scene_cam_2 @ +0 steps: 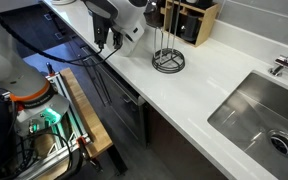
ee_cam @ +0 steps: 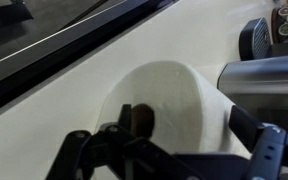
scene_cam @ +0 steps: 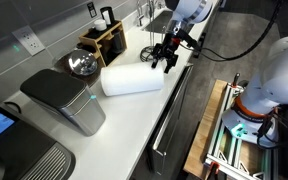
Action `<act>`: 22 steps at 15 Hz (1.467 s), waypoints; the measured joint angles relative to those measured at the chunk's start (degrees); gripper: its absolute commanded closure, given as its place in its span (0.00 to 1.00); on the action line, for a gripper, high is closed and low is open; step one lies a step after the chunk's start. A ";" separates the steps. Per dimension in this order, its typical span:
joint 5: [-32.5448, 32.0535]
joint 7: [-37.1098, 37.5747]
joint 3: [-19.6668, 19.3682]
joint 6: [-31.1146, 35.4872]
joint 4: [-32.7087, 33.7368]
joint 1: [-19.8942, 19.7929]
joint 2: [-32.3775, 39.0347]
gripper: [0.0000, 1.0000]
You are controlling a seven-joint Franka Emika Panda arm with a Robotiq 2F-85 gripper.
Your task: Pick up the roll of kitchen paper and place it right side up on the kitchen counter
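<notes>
White roll of kitchen paper lies on its side on the kitchen counter, at the centre of the frame in an exterior view. The grey appliance stands at lower left. My gripper hangs at the roll's right-hand end, jaws spread, gripping nothing. In the wrist view, the roll's end face fills the centre, between my fingers.

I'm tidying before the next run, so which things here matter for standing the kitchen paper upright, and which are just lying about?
In the job: roll of kitchen paper, kitchen counter, end effector.
Just lying about: grey appliance, metal bowl, wire stand, sink.
</notes>
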 measured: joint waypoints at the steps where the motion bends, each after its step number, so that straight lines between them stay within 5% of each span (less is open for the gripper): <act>1: 1.59 -0.76 -0.01 -0.69 -0.14 -0.34 0.69 0.00; 8: 14.71 -10.29 -0.01 -2.19 -1.26 -2.83 4.30 0.00; 9: 16.07 -11.56 0.00 -2.19 -1.34 -3.13 4.67 0.25; 11: 18.17 -13.70 0.02 -2.19 -1.49 -3.66 5.26 0.32; 14: 19.70 -15.99 0.11 -2.31 -1.67 -4.34 5.27 0.56; 22: 16.18 -14.11 2.81 0.49 -4.29 -5.78 -3.96 0.74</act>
